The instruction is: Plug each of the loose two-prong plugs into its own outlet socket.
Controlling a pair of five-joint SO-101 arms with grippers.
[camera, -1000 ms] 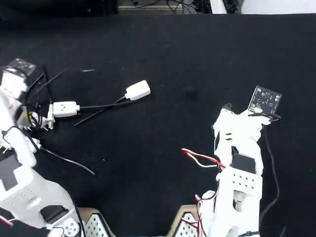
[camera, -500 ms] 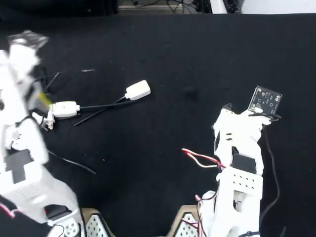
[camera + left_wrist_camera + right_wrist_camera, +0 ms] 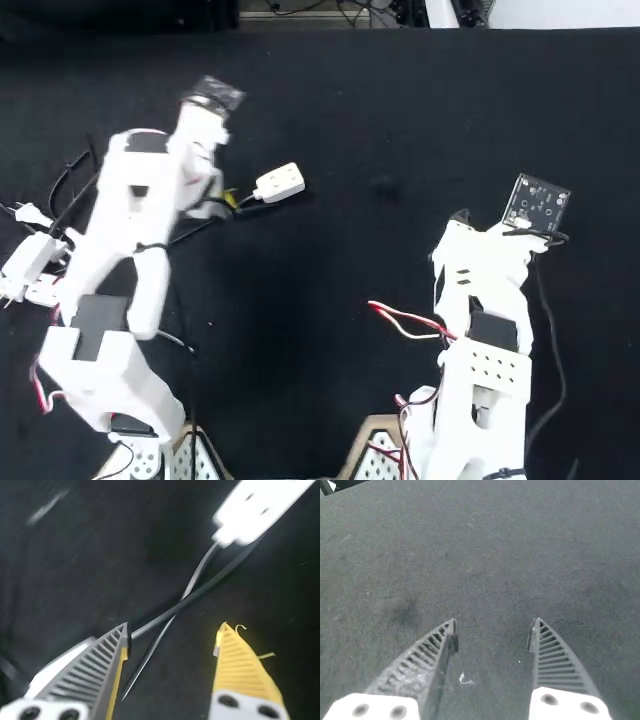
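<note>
While the right gripper [image 3: 492, 630] is held parted and empty over the black table [image 3: 520, 540], the left gripper [image 3: 173, 630] is spread wide, nothing gripped, above two crossed black cables [image 3: 182, 600]. Just beyond them a white outlet socket [image 3: 260, 505] is seen lying flat on the table.

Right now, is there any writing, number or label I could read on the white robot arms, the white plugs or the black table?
No text can be read anywhere.
The small dark circuit board on the right arm: pale specks, too small to read.
The white outlet socket block on the black table: no print that can be made out.
</note>
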